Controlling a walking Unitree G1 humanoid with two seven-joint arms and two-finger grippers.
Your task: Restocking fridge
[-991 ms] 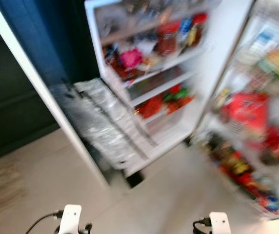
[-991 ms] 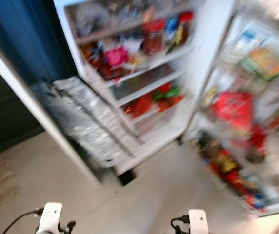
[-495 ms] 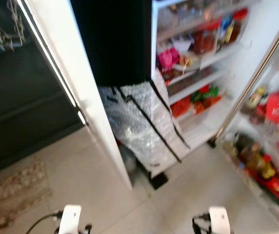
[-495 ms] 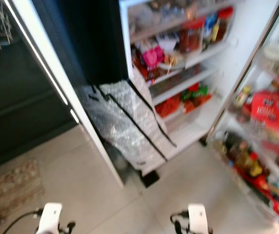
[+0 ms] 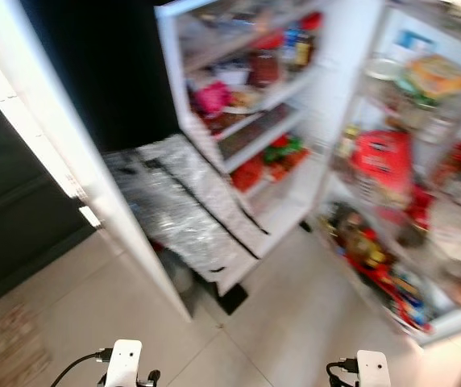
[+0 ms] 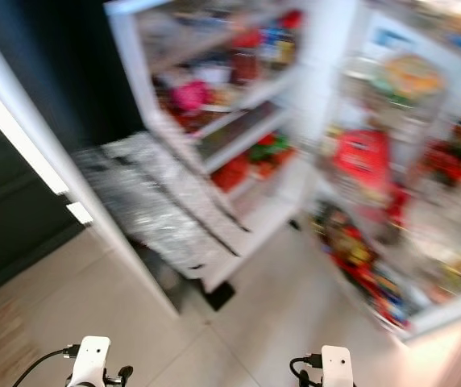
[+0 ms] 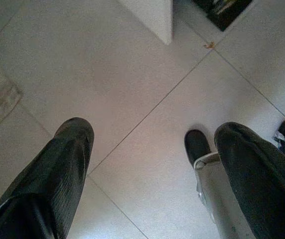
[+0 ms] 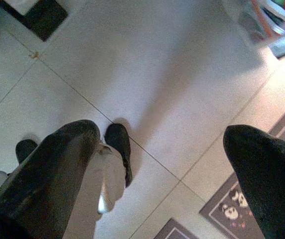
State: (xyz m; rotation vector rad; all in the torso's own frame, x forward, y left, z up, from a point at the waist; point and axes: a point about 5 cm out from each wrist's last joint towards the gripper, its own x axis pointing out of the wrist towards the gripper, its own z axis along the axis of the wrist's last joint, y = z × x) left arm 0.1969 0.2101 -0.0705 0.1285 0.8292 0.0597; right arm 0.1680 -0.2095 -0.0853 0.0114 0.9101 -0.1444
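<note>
The left gripper (image 7: 150,149) hangs low over the tiled floor (image 7: 132,74), its two black fingers (image 7: 68,164) spread wide apart with nothing between them. The right gripper (image 8: 160,159) hangs the same way, fingers wide and empty, above the tiles and near the corner of a patterned mat (image 8: 232,209).

Since half a second ago the head camera has swung: the open fridge (image 5: 247,121) now sits nearer the middle of the picture and its stocked door (image 5: 408,185) fills more of the right side. The silvery insulated bag (image 5: 182,205) leans against the foot of the fridge as before, beside the white panel (image 5: 77,161).

The shelves hold jars, bottles and red and green packets, and the door carries a red packet (image 5: 384,161); blur makes every label unreadable.
</note>
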